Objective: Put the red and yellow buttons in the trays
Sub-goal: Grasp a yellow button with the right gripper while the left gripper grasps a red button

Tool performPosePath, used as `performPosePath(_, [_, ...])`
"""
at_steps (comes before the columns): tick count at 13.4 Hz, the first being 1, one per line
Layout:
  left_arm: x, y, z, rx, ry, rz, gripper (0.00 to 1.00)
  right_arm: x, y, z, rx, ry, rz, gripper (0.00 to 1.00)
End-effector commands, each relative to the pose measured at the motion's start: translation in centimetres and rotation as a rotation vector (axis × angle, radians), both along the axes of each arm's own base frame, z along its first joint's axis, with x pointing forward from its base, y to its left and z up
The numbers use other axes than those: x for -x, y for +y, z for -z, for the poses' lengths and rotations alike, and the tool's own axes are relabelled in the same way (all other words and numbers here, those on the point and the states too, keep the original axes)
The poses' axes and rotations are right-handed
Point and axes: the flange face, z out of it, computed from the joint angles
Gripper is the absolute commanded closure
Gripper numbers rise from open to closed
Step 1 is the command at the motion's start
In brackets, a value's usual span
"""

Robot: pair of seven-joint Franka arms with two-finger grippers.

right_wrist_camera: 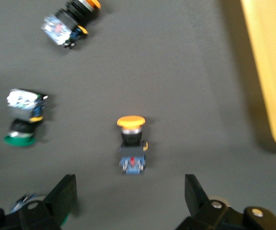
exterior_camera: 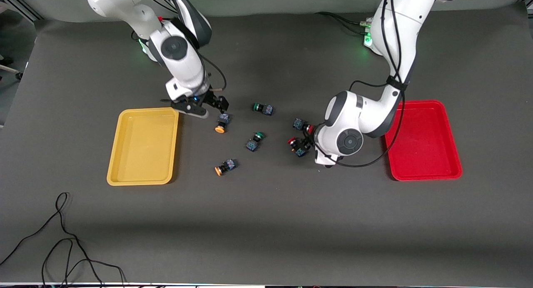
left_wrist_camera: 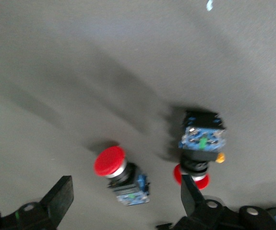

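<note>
Table [exterior_camera: 266, 221]: dark grey matte cloth, flat, bare across its nearer half apart from a loose black cable [exterior_camera: 62, 238] at the right arm's end.

Yellow tray [exterior_camera: 125, 171]: smooth plastic, shallow, rounded corners, raised rim; nothing in it. Red tray [exterior_camera: 424, 171]: same shape, at the left arm's end, also holding nothing.

Yellow buttons: two, round orange-yellow caps on black-and-blue blocks, lying on their sides. One [exterior_camera: 222, 123] just beside the yellow tray's farther corner; the other [exterior_camera: 225, 167] nearer the camera, open cloth around it.

Red buttons: two, glossy round caps. One [exterior_camera: 296, 143], the other [exterior_camera: 303, 125] slightly farther back, close together between the table's middle and the red tray.

Green buttons [exterior_camera: 263, 108], [exterior_camera: 255, 141]: two, mid-table, apart.

Right gripper [exterior_camera: 210, 106]: well above the first yellow button, fingers [right_wrist_camera: 63, 194] spread wide, touching nothing.

Left gripper [exterior_camera: 306, 143]: low over the red pair, fingers [left_wrist_camera: 58, 199] wide, empty.
</note>
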Motion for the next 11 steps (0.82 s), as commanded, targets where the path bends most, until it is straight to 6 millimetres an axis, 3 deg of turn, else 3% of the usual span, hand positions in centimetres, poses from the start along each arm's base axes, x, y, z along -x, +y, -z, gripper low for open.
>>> performPosePath(1, [0.3, -1.6, 1.4, -0.002, -0.002, -0.052, 0.02, -0.6, 0.3, 5.3, -0.006, -0.014, 0.03, 0.0])
performPosePath(4, [2.0, -2.0, 3.5, -0.021, -0.004, -0.039, 0.04, -0.6, 0.5, 8.9, -0.012, -0.033, 0.048, 0.0])
performPosePath(6, [2.9, -2.0, 3.7, -0.03, -0.009, -0.024, 0.07, -0.5, 0.4, 9.8, -0.007, -0.029, 0.048, 0.0])
performPosePath(7, [3.1, -2.0, 3.9, -0.032, -0.006, -0.02, 0.09, -0.4, 0.3, 10.3, 0.0, -0.021, 0.048, 0.07])
performPosePath(9, [3.4, -1.8, 3.9, -0.033, -0.003, -0.011, 0.17, -0.4, 0.4, 10.2, -0.001, -0.022, 0.044, 0.53])
performPosePath(10, [3.5, -1.7, 3.9, -0.035, -0.003, -0.008, 0.23, -0.4, 0.4, 10.2, 0.0, -0.021, 0.037, 0.69])
performPosePath(11, [3.7, -1.6, 3.5, -0.035, -0.003, -0.008, 0.23, -0.5, 0.5, 10.0, -0.001, -0.022, 0.034, 0.79])
